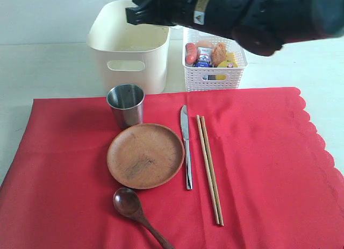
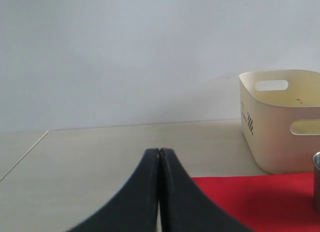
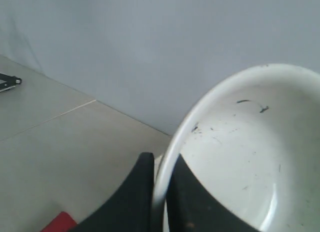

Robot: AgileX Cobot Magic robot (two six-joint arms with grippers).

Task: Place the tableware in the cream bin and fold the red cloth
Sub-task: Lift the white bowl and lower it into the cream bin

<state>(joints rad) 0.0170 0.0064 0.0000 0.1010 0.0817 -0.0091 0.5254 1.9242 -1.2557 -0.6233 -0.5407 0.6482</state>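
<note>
The dark, blurred right arm crosses the top of the exterior view, covering the far rim of the cream bin and the back of the white lattice basket. The white bowl cannot be made out there. The right wrist view shows the right gripper with its fingers pinching the bowl's rim.

The left gripper has its fingers pressed together, holding nothing.

The basket holds a sausage and other packed food that is hard to tell apart.

On the red cloth, spread over the bench, lie the steel cup, wooden plate, table knife, chopsticks and dark wooden spoon, its handle cut off at the frame edge.
</note>
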